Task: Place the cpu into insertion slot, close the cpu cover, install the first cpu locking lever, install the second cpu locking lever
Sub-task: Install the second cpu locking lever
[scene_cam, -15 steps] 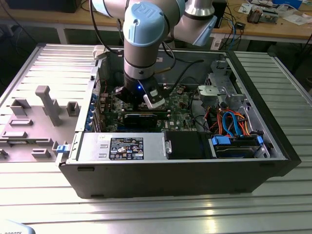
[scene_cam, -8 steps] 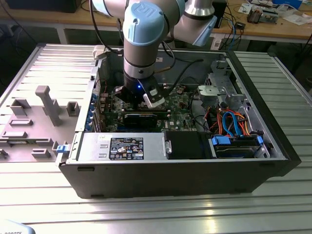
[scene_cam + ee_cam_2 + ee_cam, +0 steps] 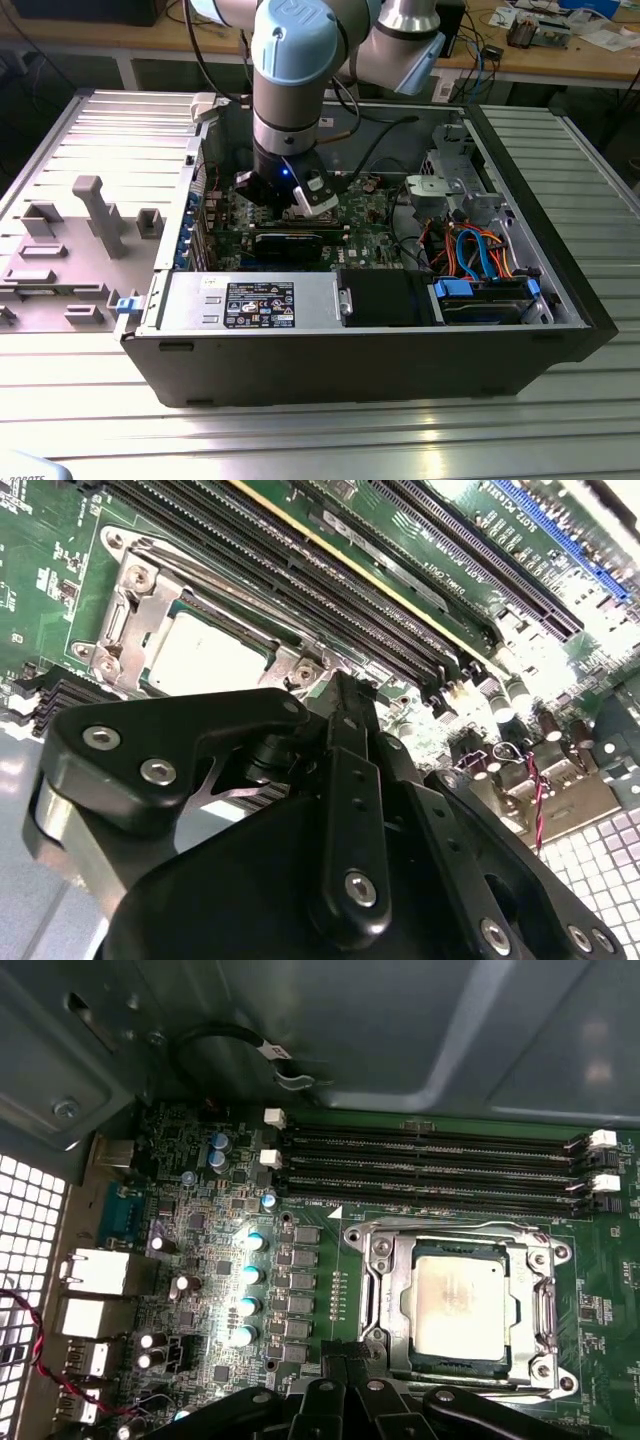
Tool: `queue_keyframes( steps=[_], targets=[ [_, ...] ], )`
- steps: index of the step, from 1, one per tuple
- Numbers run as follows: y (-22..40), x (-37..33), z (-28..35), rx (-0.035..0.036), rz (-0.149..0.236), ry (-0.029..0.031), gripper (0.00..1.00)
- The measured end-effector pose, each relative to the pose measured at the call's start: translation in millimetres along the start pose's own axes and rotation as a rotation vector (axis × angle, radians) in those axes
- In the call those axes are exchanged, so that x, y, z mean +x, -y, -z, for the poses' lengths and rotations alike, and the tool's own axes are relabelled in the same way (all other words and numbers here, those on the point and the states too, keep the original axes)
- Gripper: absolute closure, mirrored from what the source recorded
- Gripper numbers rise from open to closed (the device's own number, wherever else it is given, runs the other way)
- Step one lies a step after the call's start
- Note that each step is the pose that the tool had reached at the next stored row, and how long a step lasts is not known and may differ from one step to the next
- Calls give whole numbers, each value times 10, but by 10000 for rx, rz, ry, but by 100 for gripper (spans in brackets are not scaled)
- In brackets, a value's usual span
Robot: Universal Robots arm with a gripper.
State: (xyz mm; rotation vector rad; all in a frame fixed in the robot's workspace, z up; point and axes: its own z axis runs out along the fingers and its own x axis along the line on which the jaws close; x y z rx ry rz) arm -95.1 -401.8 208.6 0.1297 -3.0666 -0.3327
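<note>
The cpu (image 3: 460, 1305) (image 3: 205, 655), dull silver-grey, lies flat in the insertion slot (image 3: 372, 1332) on the green board. The cpu cover (image 3: 400, 1280) (image 3: 140, 610), a silvery frame, lies down around it with the chip showing through its window. My gripper (image 3: 345, 1362) (image 3: 345, 685) stands at the socket's edge, just beside one corner of the frame. Its black fingers are together and I see nothing between them. Whether the tips touch a lever I cannot tell. In the exterior view my gripper (image 3: 305, 205) hangs inside the open computer case, over the board.
Long black memory slots (image 3: 430, 1160) (image 3: 330, 590) run beside the socket. A black card (image 3: 290, 243), the power supply (image 3: 250, 300) and a drive bay with blue and orange cables (image 3: 480, 260) crowd the case. A grey fixture plate (image 3: 80, 230) lies at the exterior view's left.
</note>
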Motion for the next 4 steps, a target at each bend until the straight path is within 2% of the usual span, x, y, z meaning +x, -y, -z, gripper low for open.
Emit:
queue_keyframes(
  steps=[4],
  targets=[
    [0, 0, 1, 1, -3, -13, 89]
  ],
)
